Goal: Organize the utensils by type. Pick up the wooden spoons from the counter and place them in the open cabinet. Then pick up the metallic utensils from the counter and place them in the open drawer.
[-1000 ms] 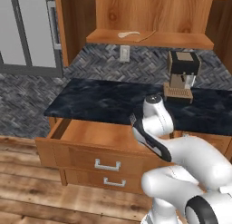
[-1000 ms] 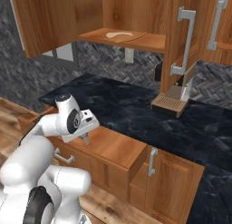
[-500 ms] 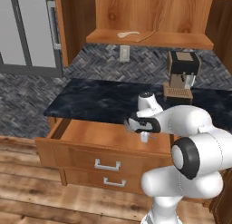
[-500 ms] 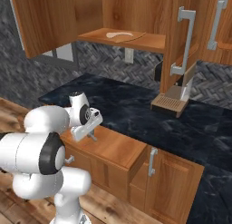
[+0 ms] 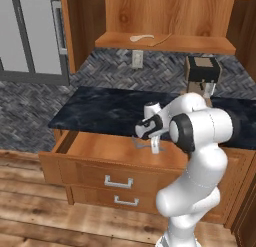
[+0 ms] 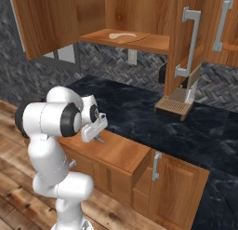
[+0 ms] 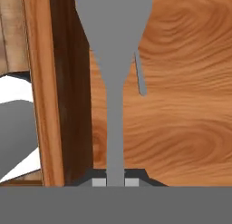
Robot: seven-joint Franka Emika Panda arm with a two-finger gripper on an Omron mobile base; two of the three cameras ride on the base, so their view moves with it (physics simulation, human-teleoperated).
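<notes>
My gripper (image 5: 149, 141) (image 6: 96, 132) hangs low over the open drawer (image 5: 95, 148) (image 6: 118, 152), pointing down into it. It is shut on a thin grey metallic utensil (image 7: 114, 60), whose slim handle sits between the fingertips (image 7: 99, 182) and widens away from them. In the base views the utensil (image 5: 141, 144) (image 6: 99, 139) hangs just above the drawer's wooden bottom (image 7: 190, 109). A thin grey sliver (image 7: 141, 80) shows beside it. On the open cabinet's shelf (image 5: 200, 43) (image 6: 100, 37) lie two wooden spoons, one pale (image 5: 141, 38) (image 6: 122, 36) and one darker (image 5: 162, 39) (image 6: 139, 37).
The black counter (image 5: 100, 108) (image 6: 139, 112) runs behind the drawer. A coffee machine (image 5: 202, 73) (image 6: 179, 101) stands at its right. The drawer's inner wall (image 7: 68, 82) is close beside the utensil. The cabinet door with its silver bar handle (image 6: 190, 43) hangs open on the right.
The arm's upper links have swung upright and forward. The hand, still gripping the utensil, has shifted a little left over the drawer.
</notes>
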